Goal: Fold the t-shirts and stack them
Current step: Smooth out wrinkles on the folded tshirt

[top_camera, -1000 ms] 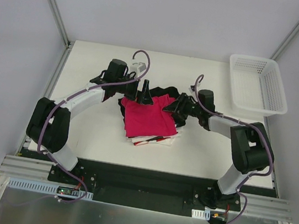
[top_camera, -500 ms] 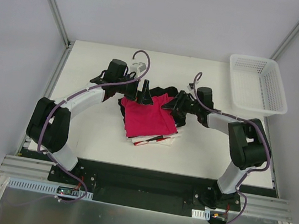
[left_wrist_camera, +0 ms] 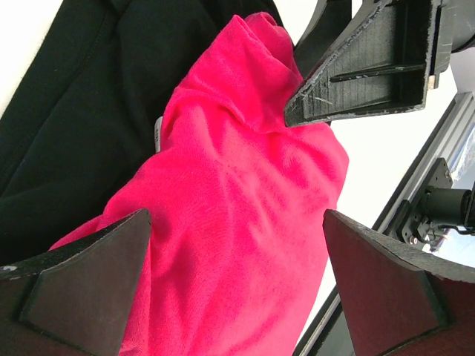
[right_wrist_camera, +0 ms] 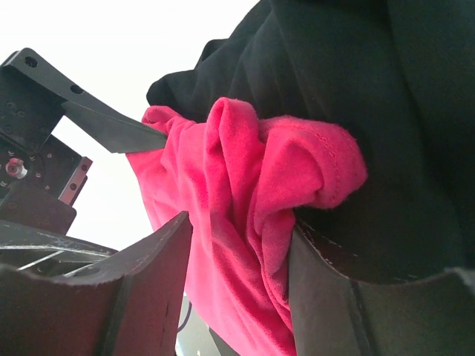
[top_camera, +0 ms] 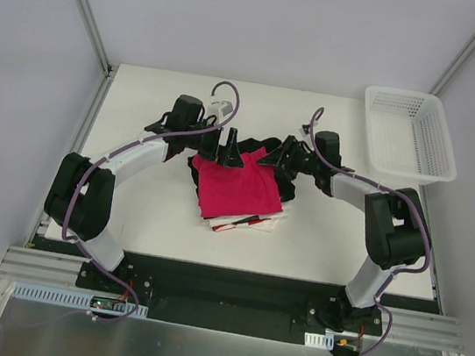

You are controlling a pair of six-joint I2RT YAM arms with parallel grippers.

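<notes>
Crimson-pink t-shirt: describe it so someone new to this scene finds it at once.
Look on the white table, left of the white lattice basket. The crimson-pink t-shirt lies there on top of the others. It is the only plain bright pink piece: a black t-shirt shows behind it, and white and red edges stick out beneath its near side.

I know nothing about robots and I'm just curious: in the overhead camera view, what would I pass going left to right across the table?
First the left arm's black elbow → crimson-pink t-shirt on top of the stack → white lattice basket.
</notes>
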